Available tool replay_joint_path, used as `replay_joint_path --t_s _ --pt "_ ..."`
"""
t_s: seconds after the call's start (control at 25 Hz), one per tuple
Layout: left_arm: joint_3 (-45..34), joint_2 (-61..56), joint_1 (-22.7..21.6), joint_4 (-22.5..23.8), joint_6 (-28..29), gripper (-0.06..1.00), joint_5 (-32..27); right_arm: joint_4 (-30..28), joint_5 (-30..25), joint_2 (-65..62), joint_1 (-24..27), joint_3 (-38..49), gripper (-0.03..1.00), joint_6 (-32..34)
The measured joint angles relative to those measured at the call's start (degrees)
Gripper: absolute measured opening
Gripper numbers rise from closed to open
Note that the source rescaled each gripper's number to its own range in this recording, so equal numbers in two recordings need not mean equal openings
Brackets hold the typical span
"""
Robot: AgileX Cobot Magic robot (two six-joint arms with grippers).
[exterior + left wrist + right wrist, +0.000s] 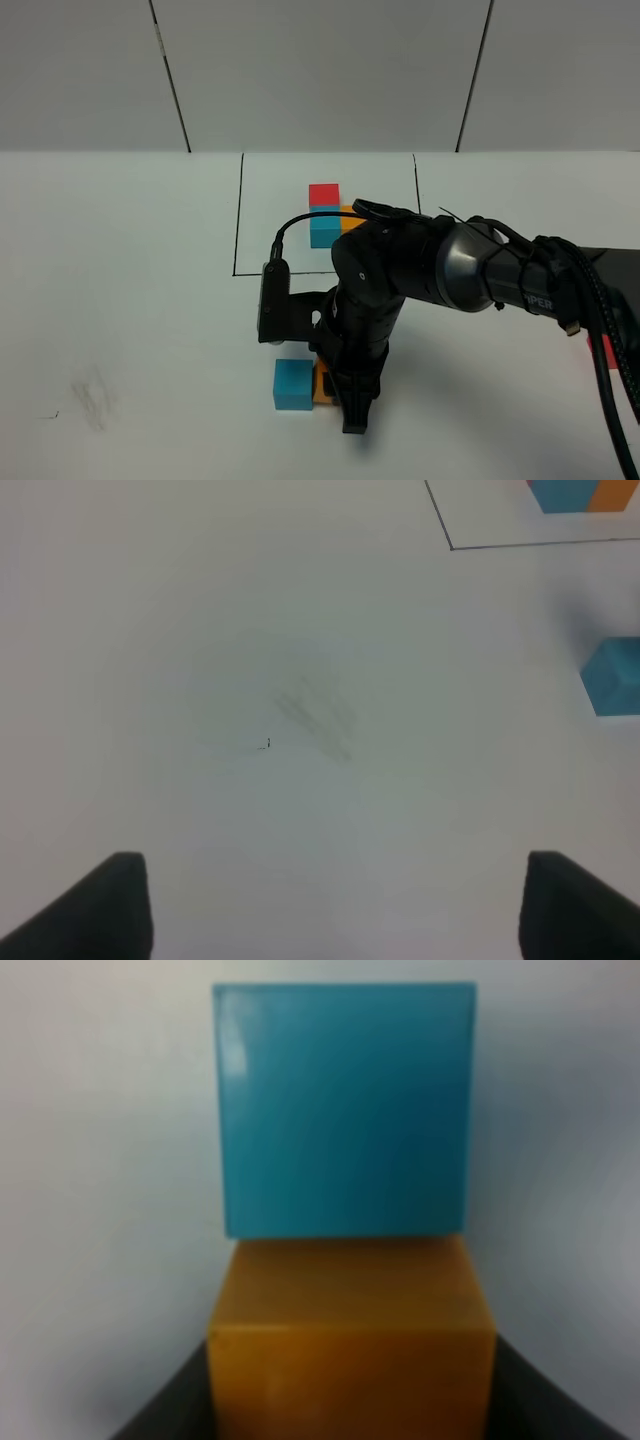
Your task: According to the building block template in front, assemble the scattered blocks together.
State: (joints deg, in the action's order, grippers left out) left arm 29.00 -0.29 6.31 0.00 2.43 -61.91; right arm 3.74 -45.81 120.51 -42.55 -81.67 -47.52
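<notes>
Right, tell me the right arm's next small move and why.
Probably open the right gripper and lift away: the orange block it grips appears flush against the cyan block, matching the cyan-orange pair in the template.

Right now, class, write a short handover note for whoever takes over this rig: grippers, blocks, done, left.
Left gripper: open, above the table, holding nothing.
Right gripper: shut on the orange block, which touches the cyan block, nearer than the framed template.
Done: orange beside cyan, as in the template.
Left: release orange; put the red block, apparently at the right edge behind cables, behind cyan.
</notes>
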Motion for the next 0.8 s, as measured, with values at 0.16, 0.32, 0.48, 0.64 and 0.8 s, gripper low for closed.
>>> replay_joint_path --t_s 0.16,0.32,0.48,0.64,0.8 --pt "0.00 0.00 0.00 0.00 0.00 0.84 0.00 0.00 0.30 1.01 0.00 0.00 0.03 -0.91" --pt "0.00 0.00 0.00 0.00 0.00 0.84 0.00 0.00 0.40 1.90 0.00 -0.04 0.03 -1.50" --pt "0.00 0.00 0.00 0.00 0.00 0.84 0.00 -0.05 0.47 2.01 0.00 -0.11 0.03 -1.98" --pt "0.00 0.00 0.00 0.00 0.00 0.84 0.00 -1.41 0.15 2.79 0.00 -1.49 0.03 -2.21" --pt "0.00 0.00 0.00 0.00 0.00 0.84 0.00 -2.62 -2.39 4.73 0.00 -4.56 0.03 -2.33"
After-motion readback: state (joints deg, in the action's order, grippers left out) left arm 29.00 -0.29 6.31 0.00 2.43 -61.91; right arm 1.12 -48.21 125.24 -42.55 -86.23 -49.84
